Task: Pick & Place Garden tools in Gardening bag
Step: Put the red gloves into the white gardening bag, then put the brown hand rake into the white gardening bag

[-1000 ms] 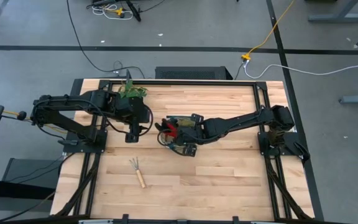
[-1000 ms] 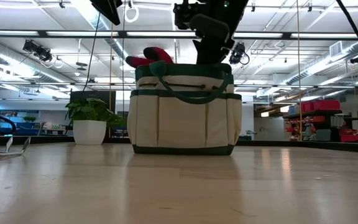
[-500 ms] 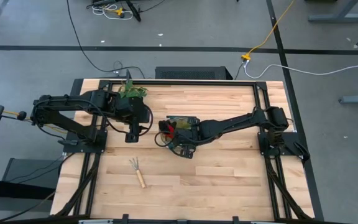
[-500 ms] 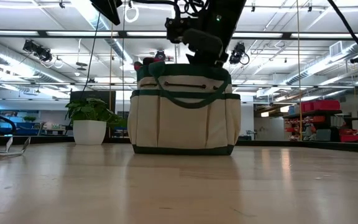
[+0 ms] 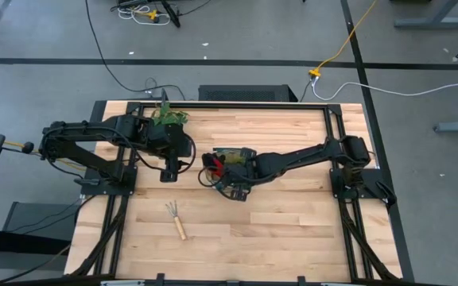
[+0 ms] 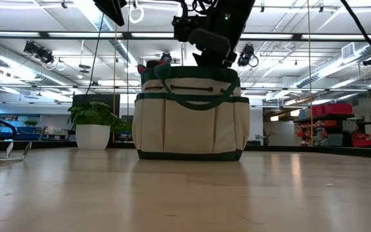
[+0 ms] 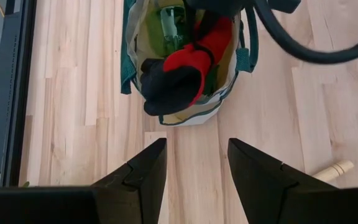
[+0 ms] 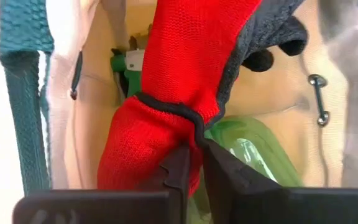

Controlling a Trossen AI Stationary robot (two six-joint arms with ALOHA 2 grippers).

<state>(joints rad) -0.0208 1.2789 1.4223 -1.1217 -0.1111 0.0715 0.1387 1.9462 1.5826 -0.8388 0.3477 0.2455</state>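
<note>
While the knit red-and-black gloves hang into the cream canvas bag mid-desk, the right claw seems barely parted, pinching their cuff. Left claw hovers open nearby; the wooden-handled rake lies apart.

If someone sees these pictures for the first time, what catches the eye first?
The red-and-black knitted glove, hanging into the cream fabric bag with green trim at mid-table, pinched by the right gripper. Next, the wooden-handled metal hand rake lying alone nearer the front edge.
</note>
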